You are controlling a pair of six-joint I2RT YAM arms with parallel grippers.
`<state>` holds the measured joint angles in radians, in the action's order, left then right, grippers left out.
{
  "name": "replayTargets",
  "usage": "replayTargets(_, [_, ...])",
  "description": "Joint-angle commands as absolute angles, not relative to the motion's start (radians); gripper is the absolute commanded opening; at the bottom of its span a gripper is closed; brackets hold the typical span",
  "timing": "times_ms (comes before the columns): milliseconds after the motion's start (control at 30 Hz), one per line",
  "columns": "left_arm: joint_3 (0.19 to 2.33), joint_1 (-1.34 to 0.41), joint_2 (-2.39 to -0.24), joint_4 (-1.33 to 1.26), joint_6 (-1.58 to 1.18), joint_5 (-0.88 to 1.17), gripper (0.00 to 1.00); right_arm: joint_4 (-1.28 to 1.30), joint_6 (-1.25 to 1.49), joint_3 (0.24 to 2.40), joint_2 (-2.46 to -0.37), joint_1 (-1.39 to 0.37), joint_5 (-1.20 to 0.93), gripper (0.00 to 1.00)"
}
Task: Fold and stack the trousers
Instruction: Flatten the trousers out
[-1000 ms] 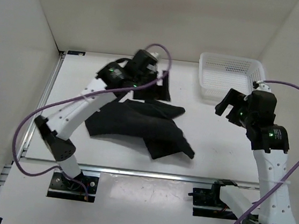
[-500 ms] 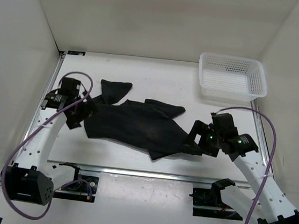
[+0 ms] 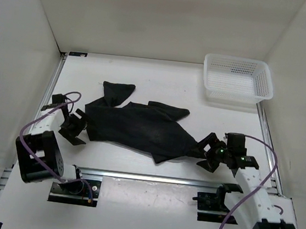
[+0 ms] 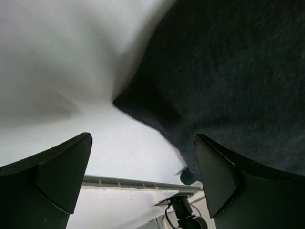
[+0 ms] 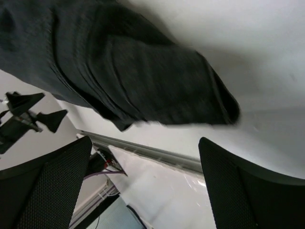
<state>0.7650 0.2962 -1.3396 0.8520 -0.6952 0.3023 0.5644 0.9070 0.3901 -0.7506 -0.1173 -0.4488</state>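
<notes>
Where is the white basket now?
In the top view, the white mesh basket sits at the far right corner of the table, apart from the trousers and beyond the right gripper.

Black trousers (image 3: 135,129) lie crumpled (unfolded) across the table.

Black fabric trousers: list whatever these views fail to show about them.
- Top view: waistband and leg ends of the black fabric trousers, lost in dark folds.
- Top view: whether the right gripper touches the cloth; black on black.
- Left wrist view: one blurred corner; the rest cut by top and right edges.
- Right wrist view: one end; the rest runs off the left edge.
</notes>
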Motion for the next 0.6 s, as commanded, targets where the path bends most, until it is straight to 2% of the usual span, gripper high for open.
replayTargets(0, [0.784,0.305,-1.368,0.738,-0.675,0.383,1.00,0.286,0.922,0.390,-0.863,-0.109,-0.558,0.96])
replayTargets(33, [0.802,0.305,-1.382,0.727,-0.663,0.383,1.00,0.237,0.922,0.390,-0.886,-0.109,-0.560,0.96])
replayTargets(67, [0.811,0.305,-1.416,0.716,-0.663,0.394,0.97,0.192,0.910,0.390,-0.925,-0.109,-0.533,0.80])
replayTargets(133, [0.831,0.305,-1.451,0.716,-0.653,0.394,0.81,0.183,0.861,0.429,-0.997,-0.109,-0.468,0.66])
replayTargets(167, [0.847,0.305,-1.469,0.716,-0.653,0.394,0.75,0.183,0.842,0.478,-1.030,-0.109,-0.447,0.55])
replayTargets(200, [0.847,0.305,-1.501,0.706,-0.653,0.394,0.70,0.192,0.827,0.506,-1.069,-0.109,-0.446,0.34])
replayTargets(233, [0.859,0.305,-1.518,0.706,-0.653,0.394,0.63,0.205,0.798,0.532,-1.104,-0.109,-0.446,0.21])
replayTargets(267, [0.874,0.305,-1.534,0.697,-0.644,0.394,0.38,0.206,0.798,0.557,-1.150,-0.121,-0.446,0.10])
replayTargets(300, [0.874,0.305,-1.557,0.696,-0.644,0.394,0.22,0.230,0.782,0.599,-1.150,-0.121,-0.424,0.00])
replayTargets(333, [0.888,0.305,-1.557,0.696,-0.644,0.405,0.10,0.245,0.769,0.626,-1.160,-0.133,-0.401,0.00])
replayTargets(433, [0.957,0.305,-1.539,0.696,-0.644,0.426,0.10,0.313,0.732,0.779,-1.160,-0.143,-0.338,0.00])
replayTargets(567, [1.262,0.293,-1.519,0.747,-0.681,0.445,0.10,0.396,0.692,1.095,-1.259,-0.143,-0.296,0.00])
